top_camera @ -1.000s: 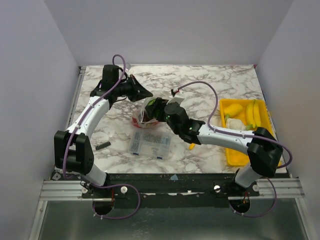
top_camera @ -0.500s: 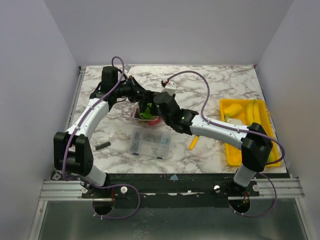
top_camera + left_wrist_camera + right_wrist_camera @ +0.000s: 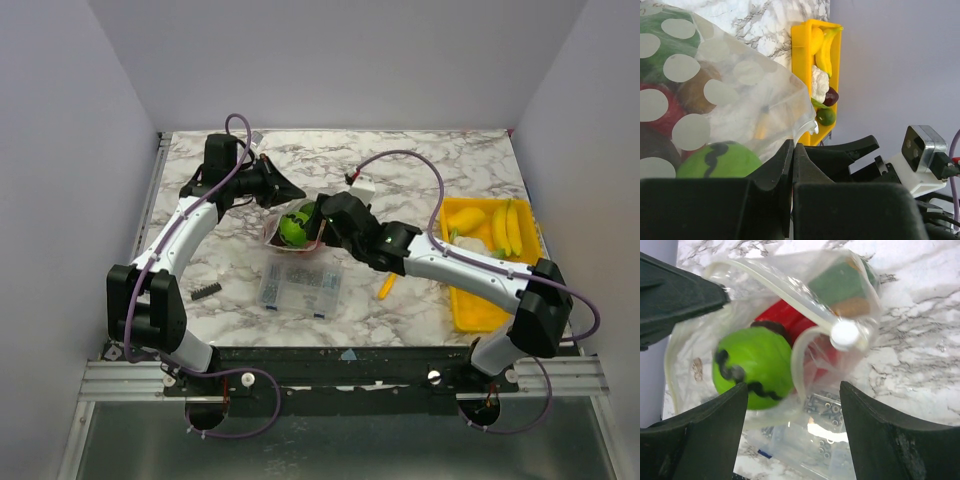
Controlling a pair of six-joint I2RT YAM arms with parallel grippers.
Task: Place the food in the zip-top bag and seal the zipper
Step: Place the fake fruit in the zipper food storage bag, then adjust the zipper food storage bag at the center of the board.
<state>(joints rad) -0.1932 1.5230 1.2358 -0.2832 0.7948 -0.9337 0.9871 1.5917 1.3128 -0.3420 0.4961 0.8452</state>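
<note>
So: loading step, not sealing yet. My left pincer is clamped tight on the bag rim at the bag's 12 o'clock, holding the mouth up and open. My right pincer hangs over the mouth w/ fingers spread wide and nothing btwn them; it grips nothing. The green fruit lies just inside the mouth beside a red piece, apart from both fingers. The zipper is unsealed and gaping. The bag sits near table centre, w/ the box just beside it at 6 o'clock. The tray at 3 o'clock holds more food: bananas, cauliflower, a few others. Next, I reckon: close the right pincer here at the bag mouth. Left must hold the rim steady so the mouth doesn't flop. The green fruit may need a nudge deeper first.
</note>
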